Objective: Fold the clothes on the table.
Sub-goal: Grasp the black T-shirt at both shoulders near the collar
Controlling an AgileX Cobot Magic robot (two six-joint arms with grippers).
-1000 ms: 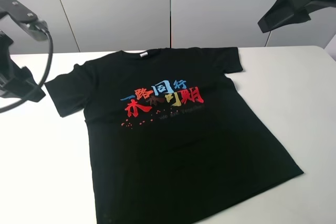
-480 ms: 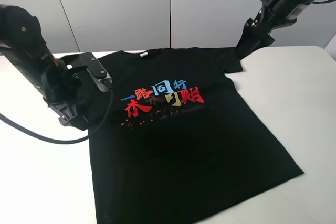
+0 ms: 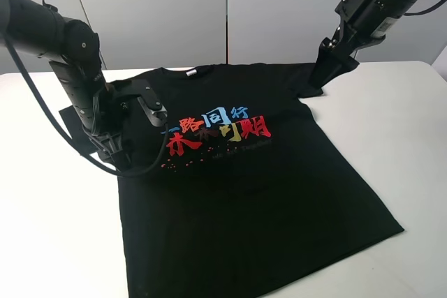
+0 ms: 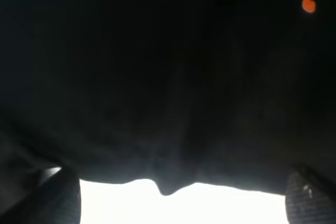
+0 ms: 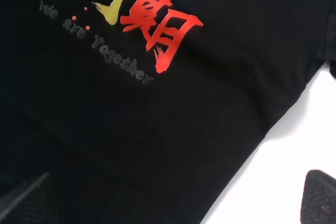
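— Where did the shirt lie?
— Flat and print-up on the smooth white counter (image 3: 391,102): a black T-shirt (image 3: 237,200) of soft, limp cotton. My left fingers (image 4: 52,198) and right fingers (image 5: 321,196) stood spread, holding nothing, each at a sleeve.
— How to grip well?
— I judged: pinch both layers at the sleeve edge, evenly, using the printed characters (image 3: 216,130) as centre.
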